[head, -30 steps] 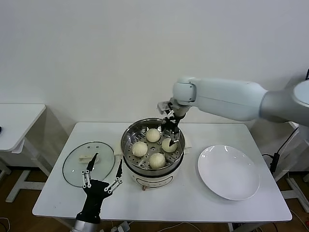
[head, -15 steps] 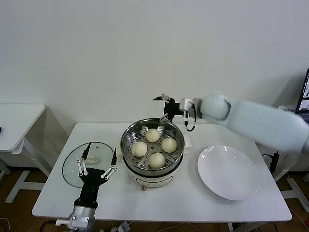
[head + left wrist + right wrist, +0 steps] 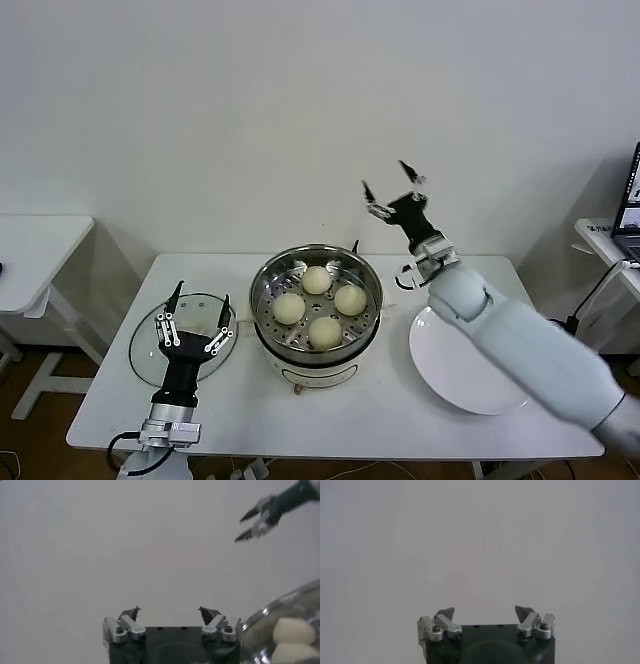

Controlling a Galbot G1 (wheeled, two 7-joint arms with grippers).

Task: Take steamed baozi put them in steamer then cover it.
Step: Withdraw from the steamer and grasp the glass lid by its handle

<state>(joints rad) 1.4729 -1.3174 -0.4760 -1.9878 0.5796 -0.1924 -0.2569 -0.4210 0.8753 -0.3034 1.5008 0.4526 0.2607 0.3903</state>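
The steel steamer (image 3: 270,285) stands mid-table on its white base with four cream baozi (image 3: 317,280) on its perforated tray. The clear glass cover (image 3: 145,345) lies flat on the table to the steamer's left. My left gripper (image 3: 202,292) is open and empty, fingers pointing up, in front of the cover's middle and hiding its handle. My right gripper (image 3: 386,178) is open and empty, raised high behind the steamer's right side. The left wrist view shows its own open gripper (image 3: 169,610), the steamer rim (image 3: 272,611), baozi (image 3: 292,630) and the right gripper (image 3: 257,522) farther off. The right wrist view shows only its open gripper (image 3: 485,611) against the wall.
A flat white plate (image 3: 470,355) lies empty to the right of the steamer, under my right forearm. A second white table (image 3: 35,245) stands off to the far left. A white wall is close behind the table.
My right gripper has lifted away from the steamer, up and to the right, fingers now pointing upward. My left gripper has moved back over the cover's middle.
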